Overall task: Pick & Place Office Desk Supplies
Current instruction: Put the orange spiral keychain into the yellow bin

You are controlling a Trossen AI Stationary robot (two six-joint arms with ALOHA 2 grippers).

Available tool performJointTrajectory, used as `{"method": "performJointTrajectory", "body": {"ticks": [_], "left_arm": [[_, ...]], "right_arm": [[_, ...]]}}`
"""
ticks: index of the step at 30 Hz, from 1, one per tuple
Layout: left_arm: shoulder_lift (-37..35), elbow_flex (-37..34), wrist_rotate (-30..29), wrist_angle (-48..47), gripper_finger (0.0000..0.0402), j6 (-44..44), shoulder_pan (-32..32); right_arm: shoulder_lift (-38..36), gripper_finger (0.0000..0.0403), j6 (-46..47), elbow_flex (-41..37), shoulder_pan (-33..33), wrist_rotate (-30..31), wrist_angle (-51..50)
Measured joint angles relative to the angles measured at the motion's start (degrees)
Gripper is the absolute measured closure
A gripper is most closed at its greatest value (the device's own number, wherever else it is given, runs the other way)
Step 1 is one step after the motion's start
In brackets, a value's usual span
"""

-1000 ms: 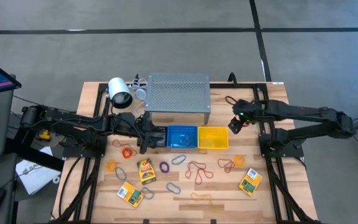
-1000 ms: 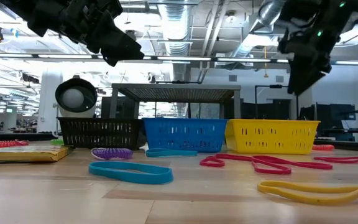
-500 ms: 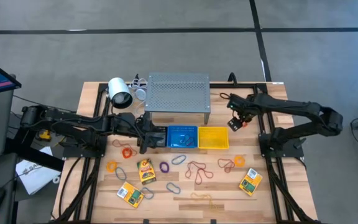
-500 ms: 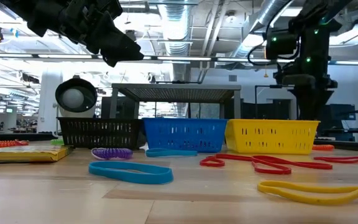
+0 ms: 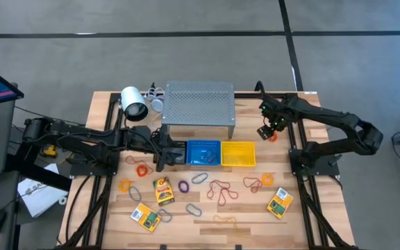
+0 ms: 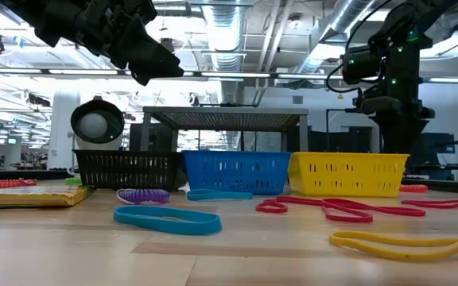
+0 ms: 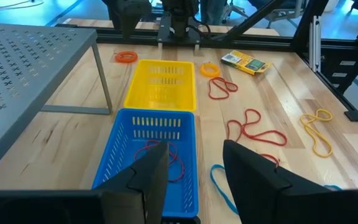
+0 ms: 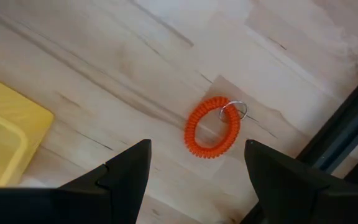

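Note:
My right gripper [image 8: 194,186] points straight down, open, above an orange coil loop [image 8: 212,135] that has a small metal ring and lies flat on the wood just right of the yellow basket [image 5: 238,153]. Its fingers stand clear of the coil. In the high view the coil [image 5: 272,137] shows right beside that gripper [image 5: 268,130]. My left gripper [image 7: 194,180] hangs open with nothing in it over the black basket, left of the blue basket [image 7: 157,158], which has a red band in it. Crayon packs [image 5: 162,190] and loose band loops [image 5: 221,189] lie on the near half of the table.
A grey perforated shelf [image 5: 198,104] stands at the far middle, with a white lamp-like cylinder [image 5: 134,104] to its left. A black basket [image 6: 126,168] sits left of the blue one. Dark frame rails [image 5: 294,139] run along the table's right side, close to the coil.
My right gripper has come down and tipped over until it points straight down above the orange coil, while its arm has swung in over the table's far right. It has stayed open.

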Motion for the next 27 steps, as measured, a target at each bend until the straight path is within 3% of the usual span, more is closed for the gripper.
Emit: {"method": "performJointTrajectory", "body": {"ticks": [10, 27], "left_arm": [[0.0, 0.0, 0.0, 0.0, 0.0253, 0.0, 0.0], [0.0, 0.0, 0.0, 0.0, 0.0253, 0.0, 0.0]], "right_arm": [[0.4, 0.0148, -1.0, -2.1, -1.3, -6.7, 4.2], [4.2, 0.0148, 5.3, -9.6, -0.1, -5.5, 10.8]]}}
